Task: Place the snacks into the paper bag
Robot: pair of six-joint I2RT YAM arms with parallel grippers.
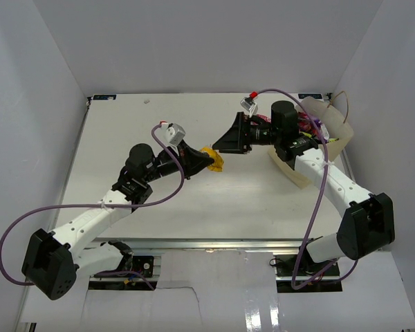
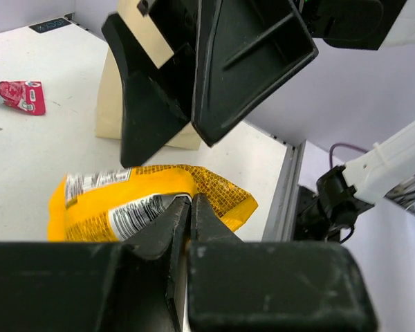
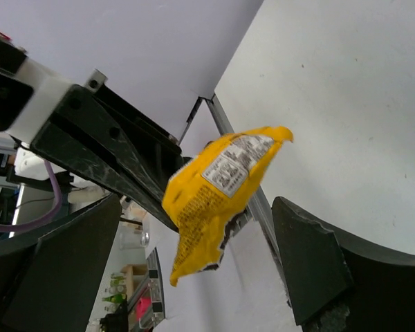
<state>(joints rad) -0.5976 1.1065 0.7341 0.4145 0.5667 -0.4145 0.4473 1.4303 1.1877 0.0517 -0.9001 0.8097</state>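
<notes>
Left tool (image 1: 207, 160) clamped on the small yellow wrapper (image 1: 215, 162), aloft well left of the paper bag (image 1: 330, 133); right tool (image 1: 221, 143), jaws wide apart, faces it from the bag side, wrapper's free end toward it

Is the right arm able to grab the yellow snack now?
Probably yes. The right gripper, jaws wide open, faces the yellow wrapper that the left gripper holds up; nothing sits between.
</notes>
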